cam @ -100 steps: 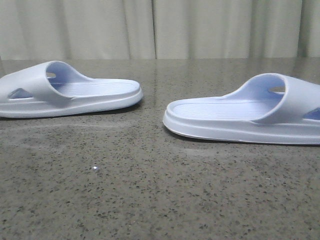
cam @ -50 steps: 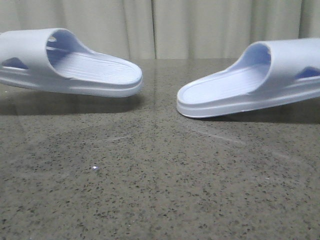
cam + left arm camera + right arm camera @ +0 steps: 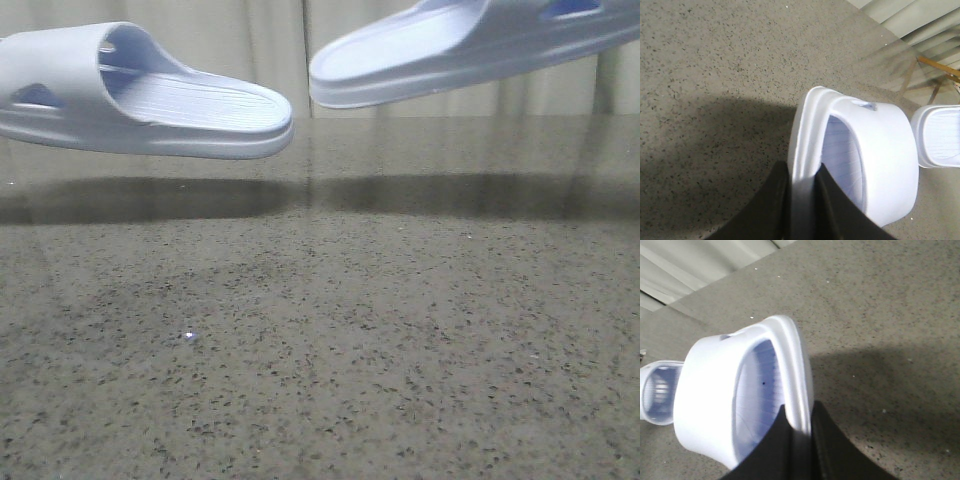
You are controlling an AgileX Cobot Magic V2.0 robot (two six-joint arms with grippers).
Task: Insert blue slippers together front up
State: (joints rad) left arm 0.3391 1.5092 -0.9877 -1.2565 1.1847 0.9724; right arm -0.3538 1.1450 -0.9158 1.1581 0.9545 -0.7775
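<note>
Pale blue foam, both slippers hang off the speckled table [image 3: 320, 380]: the left gripper [image 3: 802, 200] pinches the left slipper [image 3: 140, 95] by its sole edge, the right gripper [image 3: 800, 445] likewise clamps the right slipper [image 3: 470, 45] — higher, tilted. Carrying step, I judge; next, align the heels — nest them.

You've got both slippers up off the counter [image 3: 320, 380], each hanging over its own shadow. The left slipper [image 3: 140, 95] sits on your left, the open end of its sole pointing right toward the middle. The right slipper [image 3: 470, 50] is higher and to the right, tilted, its low end reaching in toward the left one; the two tips are near but apart. The left end effector [image 3: 802, 200] pinches the left slipper's sole edge, and the right end effector [image 3: 800, 445] pinches the right slipper's. A curtain [image 3: 300, 50] hangs behind the counter.
</note>
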